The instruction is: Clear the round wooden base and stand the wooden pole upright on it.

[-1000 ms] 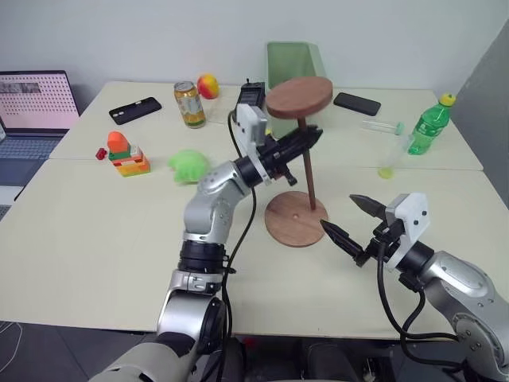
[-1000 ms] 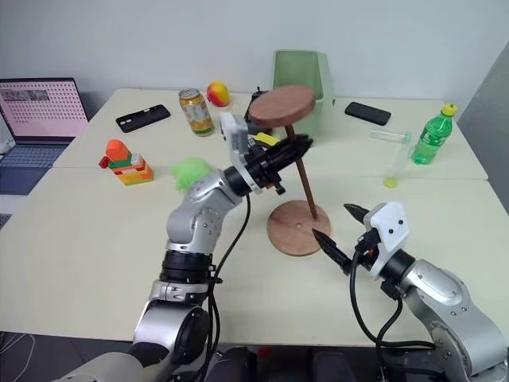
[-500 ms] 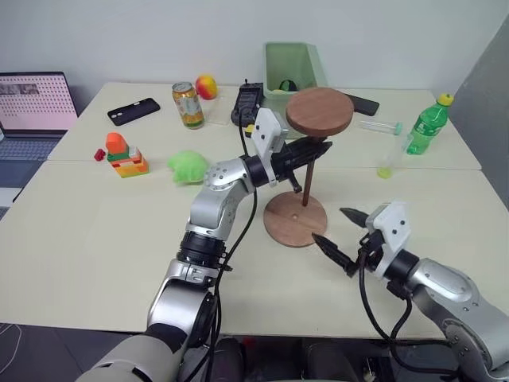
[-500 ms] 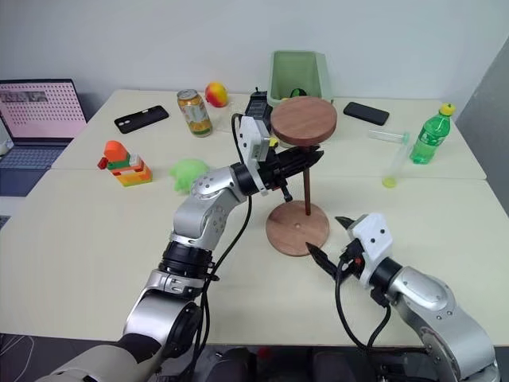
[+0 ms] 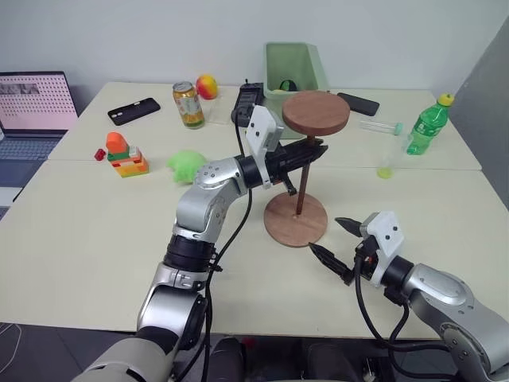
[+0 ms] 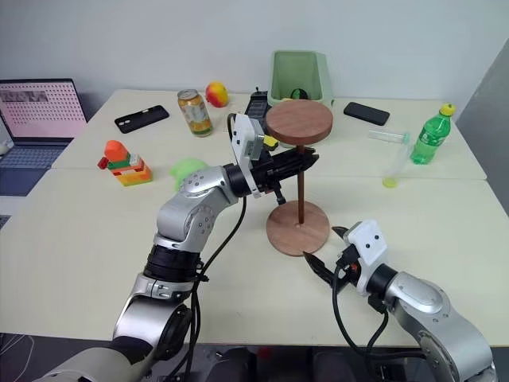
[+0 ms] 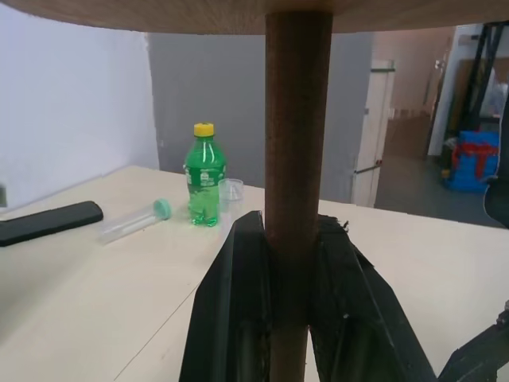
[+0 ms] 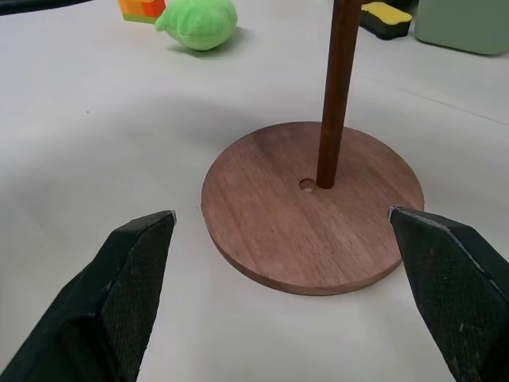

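Silver jointed arms with black bands, loose black cables, white wrist housings and black tapered fingers (image 8: 131, 274).

The wooden pole (image 7: 297, 191) loses its end cap past the frame's edge.

pole (image 5: 302, 183) upright on base (image 5: 296, 220), mid counter (image 5: 95, 231); bin (image 5: 293, 65) behind, bottle (image 5: 429, 124) far right.

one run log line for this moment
left gripper: shut on wooden pole | pole foot beside hole of round wooden base | right gripper: open near base
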You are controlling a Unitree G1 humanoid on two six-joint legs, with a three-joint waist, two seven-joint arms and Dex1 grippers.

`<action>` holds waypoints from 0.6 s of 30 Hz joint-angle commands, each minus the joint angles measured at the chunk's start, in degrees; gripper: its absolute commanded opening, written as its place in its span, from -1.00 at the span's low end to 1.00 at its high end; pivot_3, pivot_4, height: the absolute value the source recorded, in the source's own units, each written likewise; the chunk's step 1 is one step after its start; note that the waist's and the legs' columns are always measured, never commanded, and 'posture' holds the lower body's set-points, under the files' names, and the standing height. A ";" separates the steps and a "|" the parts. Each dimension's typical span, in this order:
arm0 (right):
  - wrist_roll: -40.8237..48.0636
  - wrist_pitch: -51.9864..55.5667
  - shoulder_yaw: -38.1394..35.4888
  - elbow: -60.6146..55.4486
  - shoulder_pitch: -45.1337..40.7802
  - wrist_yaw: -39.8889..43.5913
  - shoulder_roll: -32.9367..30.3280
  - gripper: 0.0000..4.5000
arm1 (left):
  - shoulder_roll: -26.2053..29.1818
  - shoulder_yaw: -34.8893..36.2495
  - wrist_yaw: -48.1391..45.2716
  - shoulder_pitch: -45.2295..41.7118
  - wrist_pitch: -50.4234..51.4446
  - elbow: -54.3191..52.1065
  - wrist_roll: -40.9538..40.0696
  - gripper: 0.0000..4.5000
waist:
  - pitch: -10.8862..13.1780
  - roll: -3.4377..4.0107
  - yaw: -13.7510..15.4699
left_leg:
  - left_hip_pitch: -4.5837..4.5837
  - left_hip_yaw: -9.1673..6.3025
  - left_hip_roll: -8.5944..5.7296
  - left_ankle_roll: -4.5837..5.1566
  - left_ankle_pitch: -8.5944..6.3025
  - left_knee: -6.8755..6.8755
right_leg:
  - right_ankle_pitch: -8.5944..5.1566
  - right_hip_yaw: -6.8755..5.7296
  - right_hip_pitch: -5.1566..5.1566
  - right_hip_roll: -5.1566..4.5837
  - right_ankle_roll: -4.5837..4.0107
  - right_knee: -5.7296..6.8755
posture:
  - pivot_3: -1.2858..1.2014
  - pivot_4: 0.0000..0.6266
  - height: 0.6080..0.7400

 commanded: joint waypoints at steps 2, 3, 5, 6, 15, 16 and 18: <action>0.77 -0.09 -1.32 -1.15 -0.24 0.04 0.24 1.00 | 1.12 0.11 0.89 0.80 2.09 -3.85 -1.21 -0.88 | 0.00 0.00 -0.03 | 0.01 0.01 0.00 0.00 0.00 0.00 | 0.00 0.01 0.00 0.00 0.00 0.00 | 0.03 -0.52 1.00; 0.85 -0.07 -1.43 -1.22 -0.16 0.04 0.25 1.00 | 1.29 0.27 1.02 0.86 2.39 -4.21 -1.36 -0.88 | 0.00 0.00 -0.03 | 0.01 -0.01 0.01 0.00 0.00 0.00 | 0.00 0.01 0.00 0.00 0.00 0.00 | 0.03 -0.52 1.00; 0.85 0.01 -1.33 -1.42 -0.11 -0.09 0.35 1.00 | 1.73 0.25 1.10 1.28 2.51 -4.51 -1.59 -0.88 | 0.00 0.00 -0.03 | 0.01 -0.02 0.02 0.00 0.00 0.00 | 0.00 0.02 0.00 0.01 0.00 0.01 | 0.03 -0.52 1.00; 0.80 0.06 -1.18 -1.51 -0.13 -0.19 0.41 1.00 | 1.97 0.13 1.07 1.56 2.44 -4.55 -1.66 -0.88 | 0.00 0.00 -0.03 | 0.00 -0.03 0.01 0.00 0.00 0.00 | 0.00 0.01 0.00 0.01 0.00 0.00 | 0.03 -0.52 1.00; 0.89 0.32 -1.39 -1.60 -0.11 -0.21 0.40 1.00 | 1.54 -0.18 1.59 2.49 1.06 -3.34 -2.06 -0.88 | 0.00 0.00 0.00 | 0.01 -0.03 0.00 0.00 0.00 0.00 | 0.00 0.01 0.01 0.01 0.00 -0.01 | 0.03 -0.52 1.00; 0.91 0.33 -1.44 -1.59 -0.12 -0.22 0.41 1.00 | 1.38 -0.26 1.59 2.60 1.01 -3.30 -2.19 -0.88 | 0.00 0.00 0.00 | 0.01 -0.03 0.01 0.00 0.00 0.00 | 0.00 0.01 0.01 0.01 0.00 -0.01 | 0.03 -0.52 1.00; 0.85 0.35 -1.47 -1.52 -0.22 -0.28 0.44 1.00 | 0.91 -0.39 1.64 2.93 0.91 -3.11 -2.52 -0.88 | 0.00 0.00 0.00 | 0.00 -0.03 0.01 0.00 0.00 0.00 | 0.00 0.01 0.01 0.01 0.00 -0.01 | 0.03 -0.52 1.00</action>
